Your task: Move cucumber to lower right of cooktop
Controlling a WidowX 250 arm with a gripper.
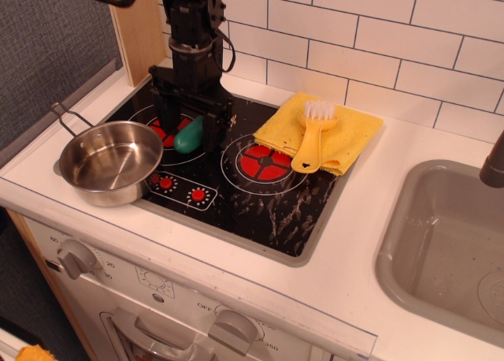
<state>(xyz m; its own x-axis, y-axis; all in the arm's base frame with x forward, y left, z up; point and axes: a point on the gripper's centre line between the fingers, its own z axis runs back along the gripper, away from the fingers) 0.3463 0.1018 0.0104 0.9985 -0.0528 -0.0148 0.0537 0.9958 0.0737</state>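
Note:
The teal-green cucumber (189, 137) lies on the left red burner of the black cooktop (268, 207). My gripper (194, 135) points straight down over it, low on the cooktop. Its two black fingers (220, 131) stand one on each side of the cucumber with a gap showing, so the jaws are open around it. The lower right part of the cooktop is bare black glass with glare streaks.
A steel pot (106, 160) sits at the cooktop's left edge, close to the gripper. A yellow brush (313, 140) lies on a yellow cloth (350, 132) at the back right corner. A grey sink (449, 243) is at the right. A tiled wall stands behind.

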